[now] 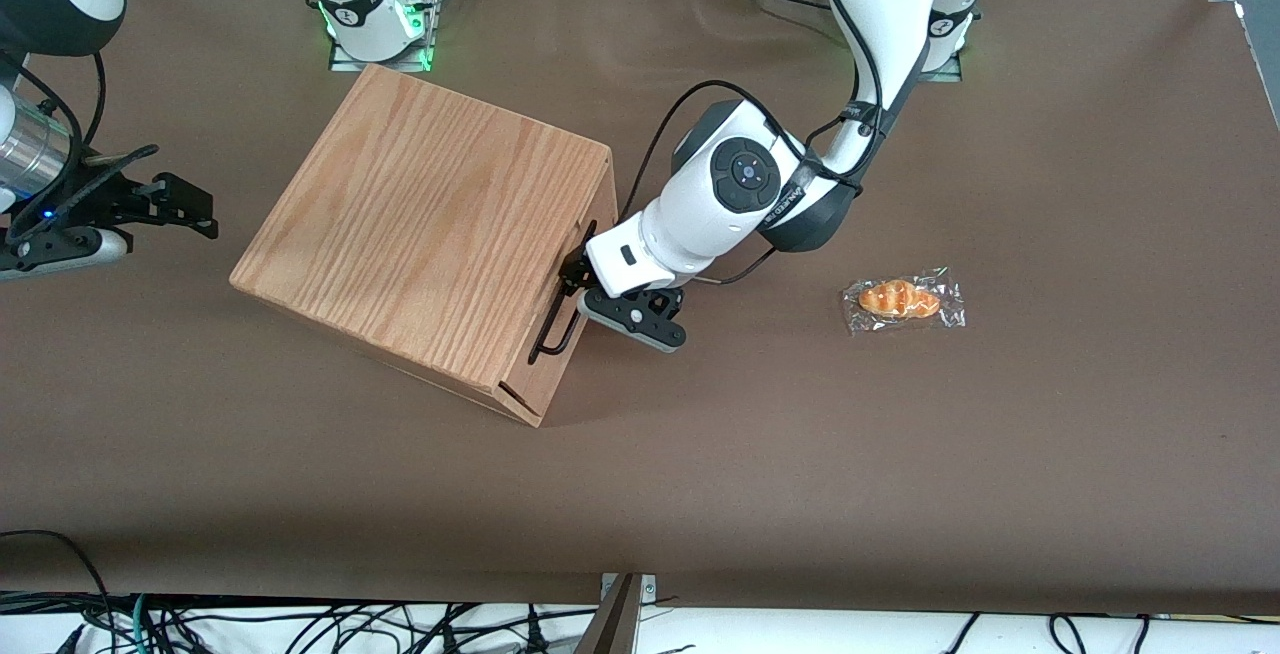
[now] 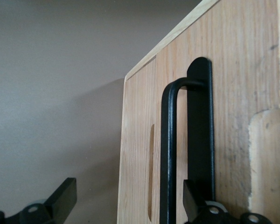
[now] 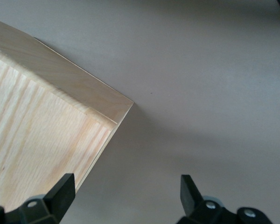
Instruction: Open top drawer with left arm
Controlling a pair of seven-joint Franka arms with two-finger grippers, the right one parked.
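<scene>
Brown table (image 1: 300, 494) across nearly the whole front view, edge to edge. On it, in the upper middle of the frame, an oak-grain wooden box (image 1: 420, 234), set at an angle, its broad top toward the camera and its drawer face toward the working arm's end of the table. Reaching down from the top edge of the frame, the glossy white left arm (image 1: 740, 184), with a round dark joint cap and a black cable looped over it, ending right at that drawer face in the centre of the frame. Along the upper band of the face, the top drawer (image 1: 596, 204), seated in the box and seemingly level with the face; hard to tell more from this angle. On its front, the long thin black bar handle (image 1: 555, 324), also seen close up from the left wrist view (image 2: 167, 154), standing clear of the light wood. At the handle, the black gripper (image 1: 575, 292): fingers (image 2: 60, 200) spread apart, one on each side of the bar, not closed on it. Well apart from the box, toward the working arm's end of the table and at mid-height in the front view, a small orange pastry in a clear wrapper (image 1: 900, 301), lying flat on the brown surface.
</scene>
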